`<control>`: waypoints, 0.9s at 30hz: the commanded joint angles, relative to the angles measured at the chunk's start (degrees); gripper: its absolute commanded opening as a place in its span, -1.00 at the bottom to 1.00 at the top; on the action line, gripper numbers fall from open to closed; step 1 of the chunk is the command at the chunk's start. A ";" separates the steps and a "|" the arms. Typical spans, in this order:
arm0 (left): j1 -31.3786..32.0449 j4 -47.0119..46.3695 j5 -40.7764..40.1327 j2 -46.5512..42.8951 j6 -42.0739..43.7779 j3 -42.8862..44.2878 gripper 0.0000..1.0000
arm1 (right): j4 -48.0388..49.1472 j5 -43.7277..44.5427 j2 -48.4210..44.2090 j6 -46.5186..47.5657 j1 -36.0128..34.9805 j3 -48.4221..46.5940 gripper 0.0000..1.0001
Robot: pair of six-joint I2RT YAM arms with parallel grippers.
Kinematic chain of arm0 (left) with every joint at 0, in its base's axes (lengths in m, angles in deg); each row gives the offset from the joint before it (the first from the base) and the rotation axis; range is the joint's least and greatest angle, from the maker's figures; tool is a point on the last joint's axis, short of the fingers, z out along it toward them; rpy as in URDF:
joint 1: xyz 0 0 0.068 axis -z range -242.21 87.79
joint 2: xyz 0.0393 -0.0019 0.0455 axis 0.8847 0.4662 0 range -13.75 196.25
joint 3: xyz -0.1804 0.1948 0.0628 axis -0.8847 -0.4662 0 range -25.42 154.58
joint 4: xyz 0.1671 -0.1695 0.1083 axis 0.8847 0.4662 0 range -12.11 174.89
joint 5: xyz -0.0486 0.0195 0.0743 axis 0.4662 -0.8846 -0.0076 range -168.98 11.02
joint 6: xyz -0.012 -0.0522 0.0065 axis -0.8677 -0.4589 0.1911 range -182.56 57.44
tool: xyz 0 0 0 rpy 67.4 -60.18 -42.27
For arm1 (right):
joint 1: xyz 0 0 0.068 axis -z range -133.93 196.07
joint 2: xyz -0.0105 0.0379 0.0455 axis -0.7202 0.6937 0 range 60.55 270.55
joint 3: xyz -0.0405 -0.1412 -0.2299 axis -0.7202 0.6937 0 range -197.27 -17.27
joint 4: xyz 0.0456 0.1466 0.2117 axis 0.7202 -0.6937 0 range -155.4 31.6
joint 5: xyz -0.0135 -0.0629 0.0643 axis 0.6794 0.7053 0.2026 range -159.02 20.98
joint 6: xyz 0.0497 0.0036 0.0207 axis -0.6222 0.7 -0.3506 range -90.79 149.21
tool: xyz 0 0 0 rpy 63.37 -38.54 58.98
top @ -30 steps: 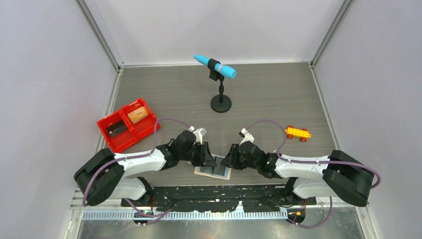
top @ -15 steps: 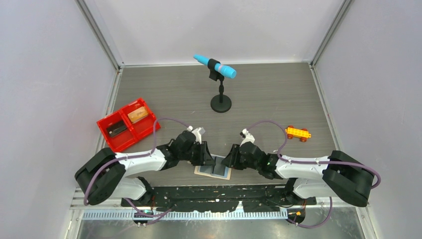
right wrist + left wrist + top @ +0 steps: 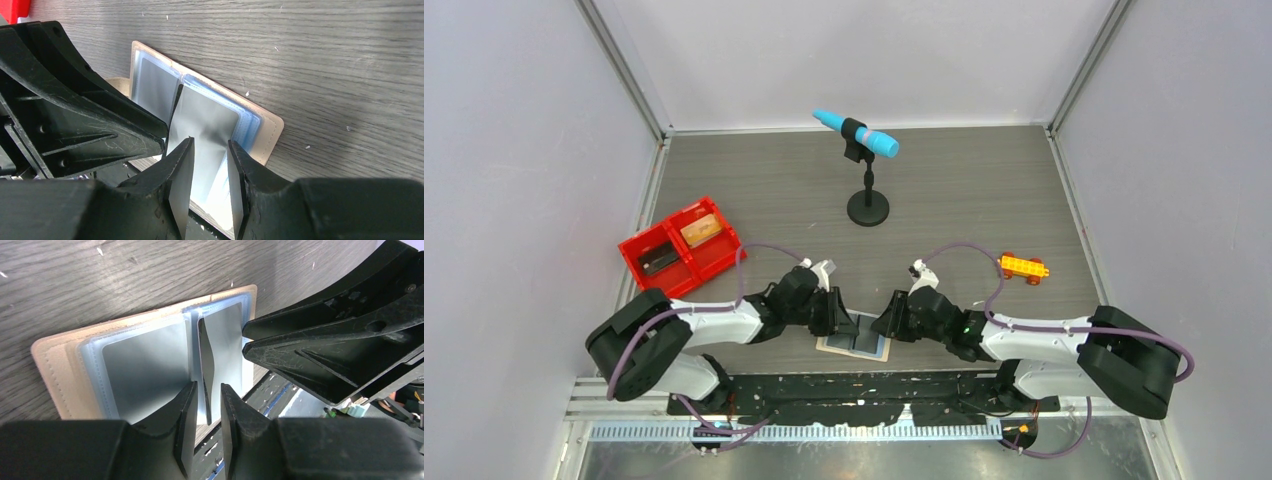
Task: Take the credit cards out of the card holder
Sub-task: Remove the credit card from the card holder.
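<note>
Grey counter (image 3: 984, 190), both arms low at its near edge. Red tray (image 3: 720, 252) far left, two credit cards (image 3: 702, 230) inside, one per compartment. Card holder (image 3: 856, 345) lies open between the arms. Left end effector (image 3: 209, 405): narrow gap, a raised plastic sleeve (image 3: 206, 360) standing in it, not pinched. Right end effector (image 3: 207, 170): narrowly parted over the right-hand page, gripping nothing.

A grey wood-grain table (image 3: 944, 190) fills the middle of the overhead view. 4 things lie directly on it. A red tray (image 3: 686, 285) with 2 compartments sits at centre left. A black microphone stand (image 3: 868, 208) stands upright at upper centre. An orange-yellow toy car (image 3: 1022, 267) rests at centre right. The tan card holder (image 3: 856, 343) lies open and flat at lower centre, near the table's front edge.
</note>
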 commanded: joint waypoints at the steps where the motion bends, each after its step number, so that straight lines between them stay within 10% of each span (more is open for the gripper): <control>1: 0.16 -6.86 2.54 1.45 -2.71 -1.06 -0.50 | -0.68 1.86 -0.65 0.46 -0.31 0.56 -0.24; 27: -1.42 -28.55 8.13 7.35 -12.16 -6.46 -0.79 | -1.37 2.46 -2.20 0.70 -0.31 1.30 -0.24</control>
